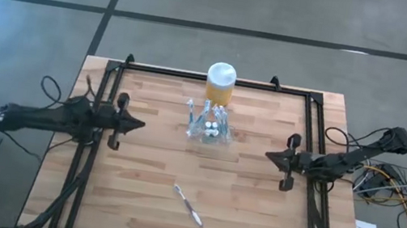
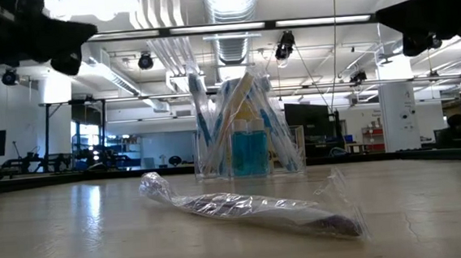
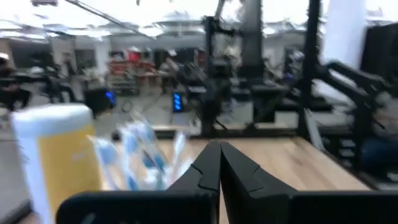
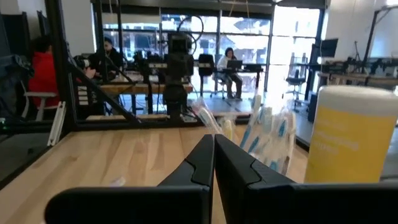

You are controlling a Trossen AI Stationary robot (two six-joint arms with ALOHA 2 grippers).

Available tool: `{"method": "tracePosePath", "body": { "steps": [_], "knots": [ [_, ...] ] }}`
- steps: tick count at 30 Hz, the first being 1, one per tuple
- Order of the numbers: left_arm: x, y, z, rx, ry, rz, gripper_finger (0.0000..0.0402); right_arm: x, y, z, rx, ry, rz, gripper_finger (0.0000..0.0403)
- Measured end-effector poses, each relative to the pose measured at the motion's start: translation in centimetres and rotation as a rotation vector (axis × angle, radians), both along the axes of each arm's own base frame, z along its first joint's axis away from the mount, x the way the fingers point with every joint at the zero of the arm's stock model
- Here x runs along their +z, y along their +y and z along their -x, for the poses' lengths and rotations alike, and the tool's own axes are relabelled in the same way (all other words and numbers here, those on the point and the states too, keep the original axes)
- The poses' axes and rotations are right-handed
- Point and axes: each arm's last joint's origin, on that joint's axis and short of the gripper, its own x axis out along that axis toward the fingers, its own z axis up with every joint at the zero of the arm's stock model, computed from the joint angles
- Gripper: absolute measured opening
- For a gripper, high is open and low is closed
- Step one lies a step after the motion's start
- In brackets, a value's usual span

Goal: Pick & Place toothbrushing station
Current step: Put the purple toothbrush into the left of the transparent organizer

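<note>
The clear toothbrushing station stands just in front of the yellow jar, touching or nearly so. Left tool hangs well left of the jar, fingers together, empty; right tool likewise to its right. Best approach, I'd judge: spread the fingers first, come in low, avoiding the jar and the wrapped toothbrush.

The toothbrushing station is a small clear plastic holder standing upright just above the centre of the high view, on the table. Wrapped toothbrushes lean inside it, and two small bottles of blue liquid show through its front wall.
</note>
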Motion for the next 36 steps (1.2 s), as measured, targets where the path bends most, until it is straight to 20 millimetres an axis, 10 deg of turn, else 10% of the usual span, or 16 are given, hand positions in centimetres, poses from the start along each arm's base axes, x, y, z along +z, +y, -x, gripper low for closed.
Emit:
{"method": "tracePosePath", "body": {
  "steps": [16,36],
  "knots": [
    [-2.8,-0.3,0.8,-0.097,0.09,0.015,0.0005,1.2,2.3,-3.8,0.041,0.189,-0.155,0.0008],
    [-3.2,-0.4,0.8,-0.128,0.114,0.2,0.0023,2.8,13.3,-22.2,-0.003,0.756,-0.304,0.0015]
  ]
}}
